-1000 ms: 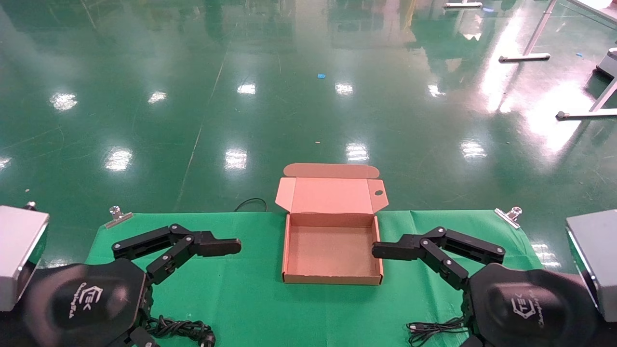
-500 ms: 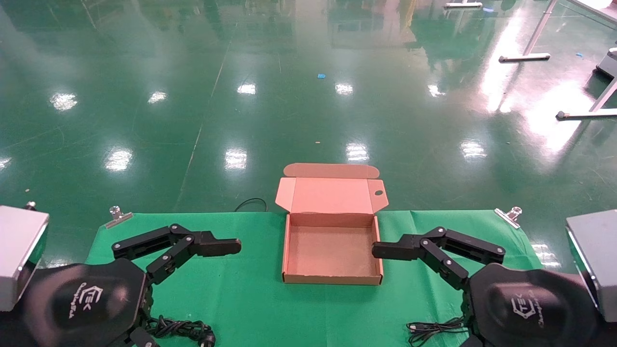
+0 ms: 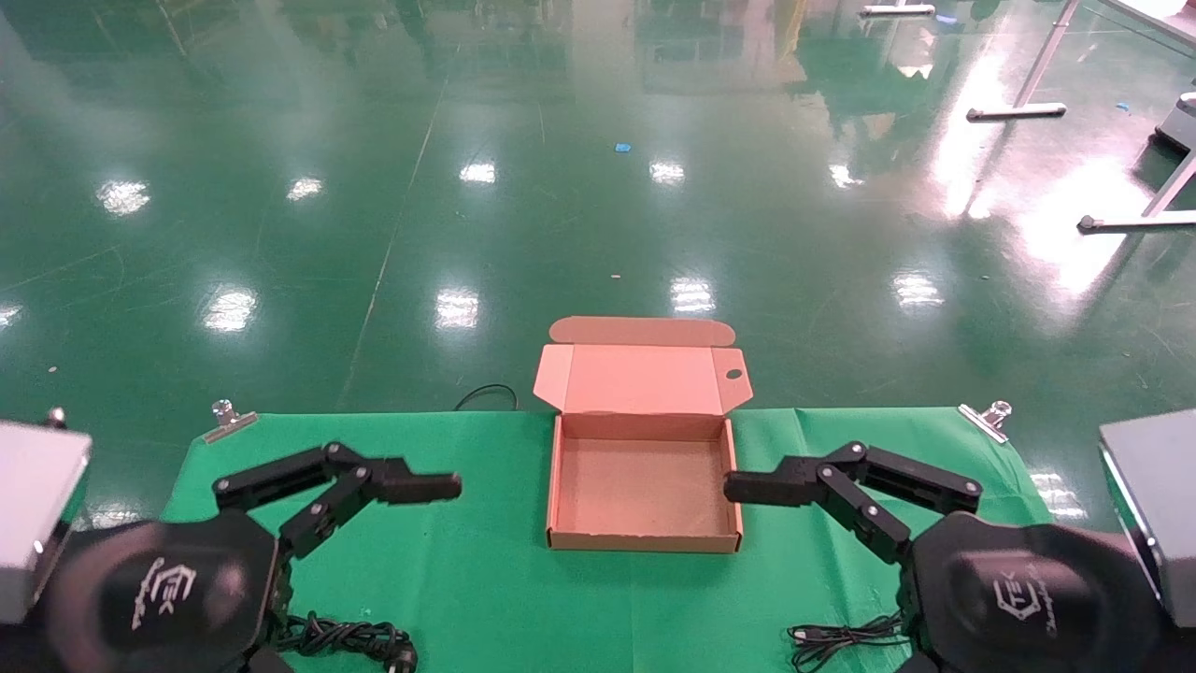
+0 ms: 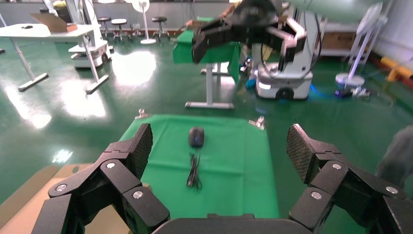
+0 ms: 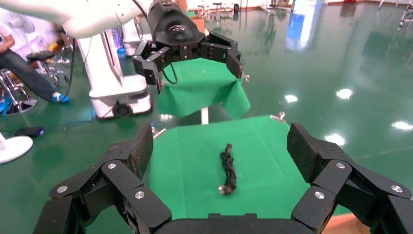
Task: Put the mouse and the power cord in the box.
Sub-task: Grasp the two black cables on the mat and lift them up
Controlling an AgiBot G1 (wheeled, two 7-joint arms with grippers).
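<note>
just both spread hands [image 3: 425,487] [image 3: 752,488] flanking the box [image 3: 643,542], cord [image 3: 355,638] near left

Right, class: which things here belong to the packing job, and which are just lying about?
Belong to the job:
- mouse
- power cord
- box, lid open, empty
- left gripper and right gripper, both open, either side of the box

Just lying about:
- green cloth
- metal clips holding the cloth

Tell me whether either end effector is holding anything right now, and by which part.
Nothing is held: the left end effector and the right end effector both hang open and empty.
</note>
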